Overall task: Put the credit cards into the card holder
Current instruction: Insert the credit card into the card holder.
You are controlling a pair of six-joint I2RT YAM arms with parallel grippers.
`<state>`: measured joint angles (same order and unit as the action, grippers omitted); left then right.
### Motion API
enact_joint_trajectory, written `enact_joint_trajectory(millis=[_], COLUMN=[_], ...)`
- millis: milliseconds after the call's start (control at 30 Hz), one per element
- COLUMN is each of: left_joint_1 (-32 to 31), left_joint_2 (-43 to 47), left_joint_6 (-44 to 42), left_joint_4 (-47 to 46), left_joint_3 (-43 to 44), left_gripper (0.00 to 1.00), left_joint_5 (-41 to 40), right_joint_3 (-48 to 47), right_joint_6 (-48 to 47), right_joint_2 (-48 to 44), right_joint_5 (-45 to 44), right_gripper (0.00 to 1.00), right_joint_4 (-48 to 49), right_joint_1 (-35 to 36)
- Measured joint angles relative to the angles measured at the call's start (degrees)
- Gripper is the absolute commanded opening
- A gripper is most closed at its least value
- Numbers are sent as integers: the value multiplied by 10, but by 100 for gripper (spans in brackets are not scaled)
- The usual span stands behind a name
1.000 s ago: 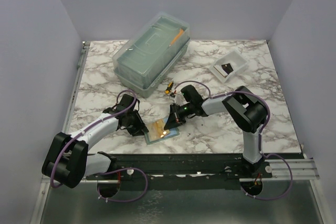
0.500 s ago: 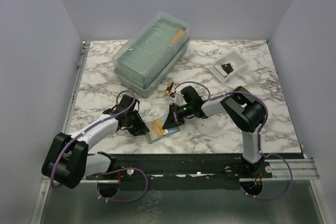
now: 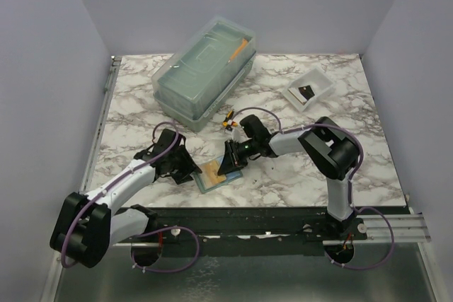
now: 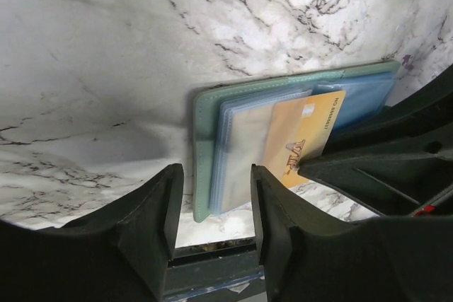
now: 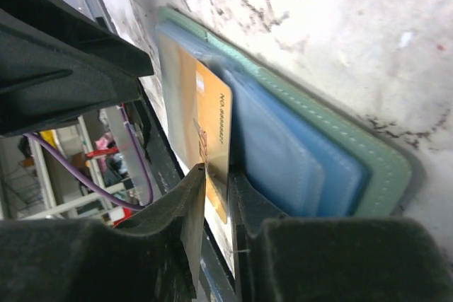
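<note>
Grey-green first: find the card holder (image 3: 216, 180) lying open and flat on the desk (image 3: 297, 167), close to the near edge and a little left of its middle, clear pockets facing up. Find the gold-yellow card (image 4: 301, 139) angled across those pockets, one end over the inner panel, the other reaching out toward the right gripper (image 5: 218, 189). Judge the angle deliberate: lines the leading edge up with a pocket mouth for sliding in. Cannot tell whether that edge is under the plastic yet.

Note the right gripper almost closed but opening around the card's trailing edge, as seen in the right wrist view. See it touching nothing else.

Note the left gripper (image 4: 214, 175) released, jaws wide apart, straddling the holder's left end and grasping nothing. Judge its purpose as a stop against the holder skidding under the push. Cannot confirm contact with the holder.

Record a dark card (image 3: 305, 93), seemingly black, well apart in the white tray (image 3: 322, 79) near the far right corner, not yet loaded. Record also a translucent lidded box (image 3: 205, 68) toward the far edge and a yellow-handled tool (image 3: 228, 119) just in front of it.
</note>
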<state>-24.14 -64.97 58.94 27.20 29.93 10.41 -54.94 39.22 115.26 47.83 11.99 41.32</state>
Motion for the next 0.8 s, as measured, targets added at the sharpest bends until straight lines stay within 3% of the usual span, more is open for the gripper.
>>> enact_joint_trajectory(millis=[267,433,667,800], left_joint_1=[0,0,0,0], left_joint_2=[42,44,42,30], left_joint_6=[5,6,12,13], left_joint_4=[17,17,17,12], left_joint_3=[-15,-18,-26,-28], left_gripper=[49,39,31,26], left_joint_5=[-20,-22,-26,-25], right_joint_3=[-11,-11,-14,-19], right_joint_6=[-39,-45,-57,-61], right_joint_2=[-32,-49,-57,-55], right_joint_5=[-47,-71,-90,-95], right_gripper=[37,44,41,32], right_joint_4=[-56,-73,-91,-96], right_joint_1=[9,11,16,23])
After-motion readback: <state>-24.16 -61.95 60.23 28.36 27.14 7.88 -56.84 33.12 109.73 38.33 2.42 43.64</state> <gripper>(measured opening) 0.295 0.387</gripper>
